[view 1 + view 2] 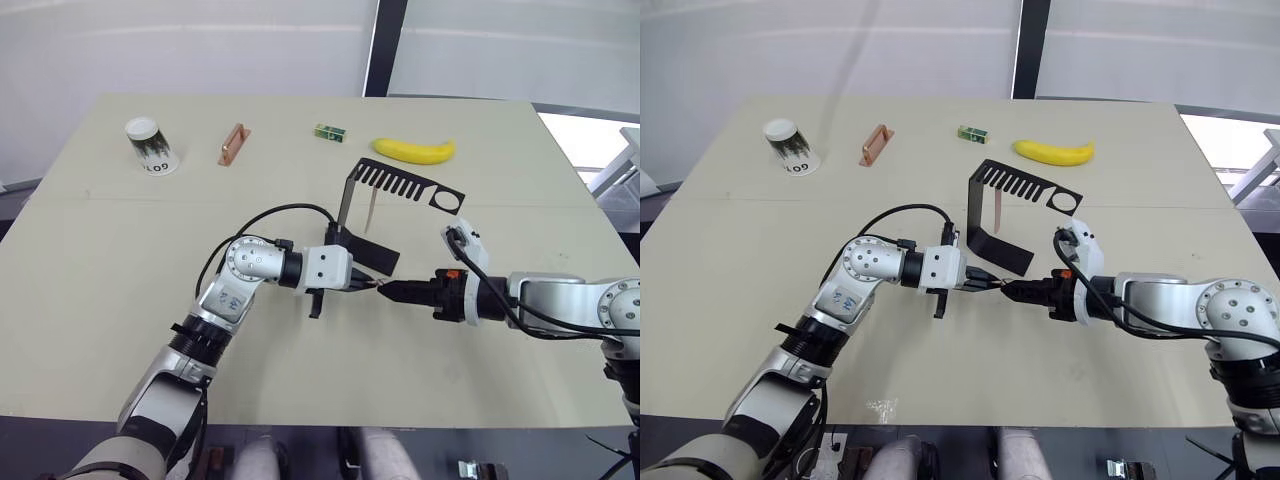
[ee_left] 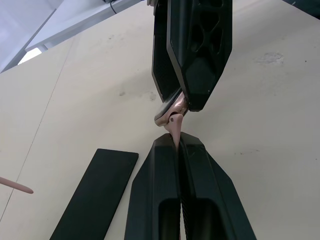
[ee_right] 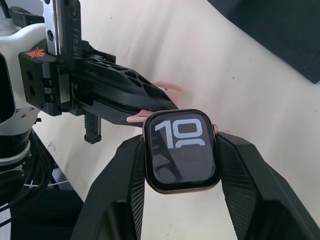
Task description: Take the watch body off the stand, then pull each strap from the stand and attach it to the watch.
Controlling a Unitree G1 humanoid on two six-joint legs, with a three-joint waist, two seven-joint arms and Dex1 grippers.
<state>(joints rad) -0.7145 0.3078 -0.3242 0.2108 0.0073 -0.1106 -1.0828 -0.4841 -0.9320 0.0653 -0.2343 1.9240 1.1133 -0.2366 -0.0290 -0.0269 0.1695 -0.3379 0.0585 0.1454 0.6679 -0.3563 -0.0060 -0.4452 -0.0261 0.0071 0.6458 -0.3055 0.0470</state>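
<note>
Arms reach in from either side over the pale matte surface (image 1: 120, 290) and meet tip to tip just in front of the stand (image 1: 992, 232). The left arm bends at the elbow with its forearm running level toward the right arm, which lies low and straight. The stand, black bent sheet metal with a comb-toothed top arm, sits just behind both tools — one pink strap (image 1: 997, 211) hangs from its teeth. The right tool (image 3: 181, 165) is clamped on the watch body (image 3: 181, 149), a rounded-square case with glossy black screen and copper rim, held by its two side edges. The left tool (image 2: 178, 145) is pinched shut on a thin, flexible pink strap (image 2: 174, 131), whose end touches the case's edge.
</note>
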